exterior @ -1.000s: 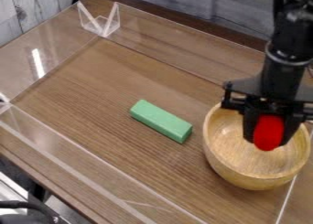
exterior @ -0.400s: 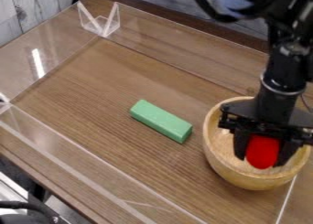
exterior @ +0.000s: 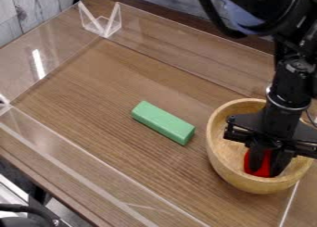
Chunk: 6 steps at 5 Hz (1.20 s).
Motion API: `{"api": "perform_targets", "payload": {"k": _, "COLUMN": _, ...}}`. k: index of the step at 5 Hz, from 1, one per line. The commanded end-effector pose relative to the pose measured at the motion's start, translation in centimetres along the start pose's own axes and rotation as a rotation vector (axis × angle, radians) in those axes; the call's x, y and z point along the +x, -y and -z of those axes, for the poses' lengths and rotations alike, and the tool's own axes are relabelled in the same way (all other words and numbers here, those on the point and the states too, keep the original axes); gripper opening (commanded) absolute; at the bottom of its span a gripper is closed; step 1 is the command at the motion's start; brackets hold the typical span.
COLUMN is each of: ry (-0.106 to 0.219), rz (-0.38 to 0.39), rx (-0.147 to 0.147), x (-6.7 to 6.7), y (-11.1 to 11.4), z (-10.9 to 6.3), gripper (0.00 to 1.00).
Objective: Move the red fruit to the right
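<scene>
1. Claw point(exterior: 264, 162) points down inside the round light wooden bowl point(exterior: 227, 125), jaws clamped narrow on the small glossy red fruit point(exterior: 262, 164).
2. Risk: a shallow pinch on the slick fruit could slip, or lifting could snag the bowl's rim and tip it.
3. Bowl sits near the wooden surface's point(exterior: 111, 82) right edge; clear walls point(exterior: 50, 45) border it, and the flat green rectangular block point(exterior: 164, 121) lies well apart, leftward.

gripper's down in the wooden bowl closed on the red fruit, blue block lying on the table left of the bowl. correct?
Not quite: the block is green, not blue, as the camera view shows. The rest holds: the gripper is down in the wooden bowl, closed on the red fruit, with the block left of the bowl.
</scene>
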<state>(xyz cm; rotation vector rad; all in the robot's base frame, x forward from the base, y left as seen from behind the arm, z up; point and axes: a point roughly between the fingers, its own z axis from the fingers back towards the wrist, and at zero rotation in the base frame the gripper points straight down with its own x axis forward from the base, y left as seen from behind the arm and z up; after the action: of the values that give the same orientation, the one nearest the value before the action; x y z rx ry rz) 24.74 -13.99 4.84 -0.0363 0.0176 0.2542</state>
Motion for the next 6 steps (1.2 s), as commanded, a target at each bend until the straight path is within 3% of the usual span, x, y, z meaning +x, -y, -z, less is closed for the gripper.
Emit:
{"api": "perform_targets", "payload": {"k": 1, "ry": 0.064, "rz": 0.044, "rx": -0.053, "x": 0.3, "y": 0.2, "z": -2.7, "gripper": 0.00}}
{"api": "perform_targets", "payload": {"k": 2, "ry": 0.101, "rz": 0.046, "rx": -0.089, "x": 0.7, "y": 0.8, "z": -5.4, "gripper": 0.00}}
{"api": "perform_targets", "payload": {"k": 3, "ry": 0.165, "rz": -0.016, "rx": -0.132, "x": 2.7, "y": 0.1, "z": -8.5, "gripper": 0.00}}
{"api": "perform_targets", "payload": {"k": 4, "ry": 0.223, "rz": -0.109, "rx": -0.166, "x": 4.7, "y": -2.2, "z": -10.1, "gripper": 0.00}}
{"api": "perform_targets", "payload": {"k": 5, "ry": 0.261, "rz": -0.217, "rx": -0.193, "x": 7.1, "y": -5.0, "z": -9.8, "gripper": 0.00}}
{"api": "perform_targets", "payload": {"k": 6, "ry": 0.292, "rz": -0.420, "rx": -0.187, "x": 8.4, "y": -5.6, "z": -9.4, "gripper": 0.00}}
